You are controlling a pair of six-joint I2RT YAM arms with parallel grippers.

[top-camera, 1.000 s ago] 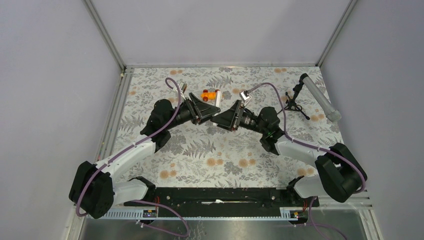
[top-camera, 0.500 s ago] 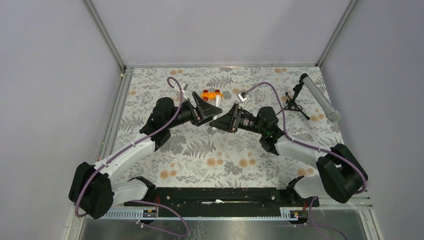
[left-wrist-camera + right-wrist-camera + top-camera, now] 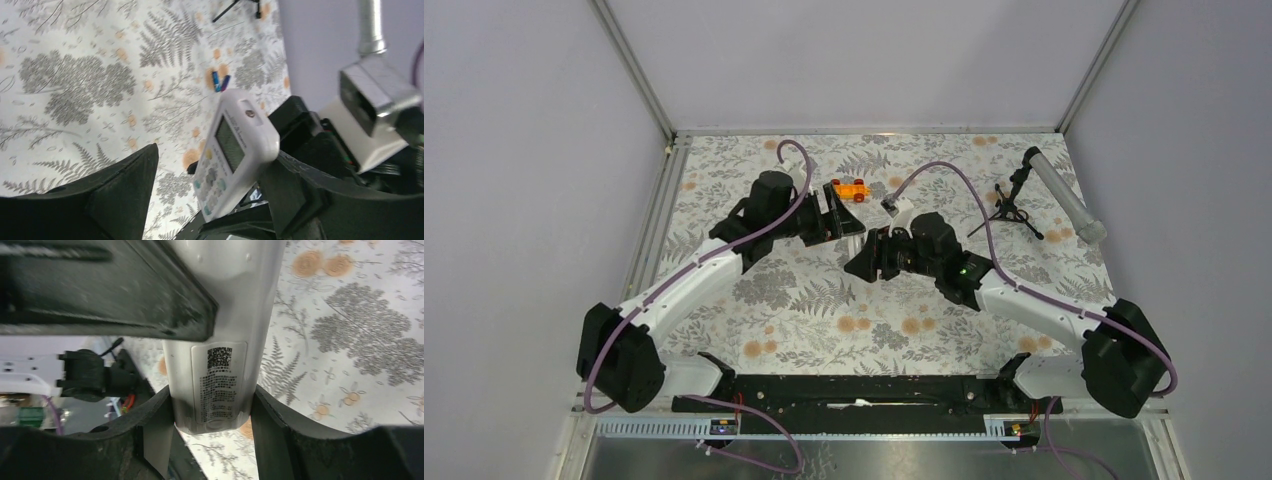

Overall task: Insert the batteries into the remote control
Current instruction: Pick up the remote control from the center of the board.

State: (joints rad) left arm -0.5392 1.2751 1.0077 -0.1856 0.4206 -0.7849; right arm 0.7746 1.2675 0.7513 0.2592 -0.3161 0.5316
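The white remote control (image 3: pixel 235 150) is in the air, display and buttons facing the left wrist camera. Its labelled back (image 3: pixel 217 385) faces the right wrist camera. My right gripper (image 3: pixel 212 395) is shut on the remote's end, one finger on each long side. My left gripper (image 3: pixel 215 155) is open around the remote; its right finger is against the remote and its left finger is apart. In the top view the two grippers (image 3: pixel 844 222) (image 3: pixel 864 262) meet mid-table and hide the remote. Two blue-purple batteries (image 3: pixel 220 81) lie side by side on the cloth.
An orange toy car (image 3: pixel 849 189) sits just beyond the left gripper. A grey tube (image 3: pixel 1064 195) on a black tripod (image 3: pixel 1009 208) stands at the far right. The fern-patterned cloth (image 3: pixel 824 320) covers the table, with walls on three sides.
My right gripper has moved down with the remote, and its wrist has rolled. My left arm's elbow has swung farther and right, its gripper staying at the remote.
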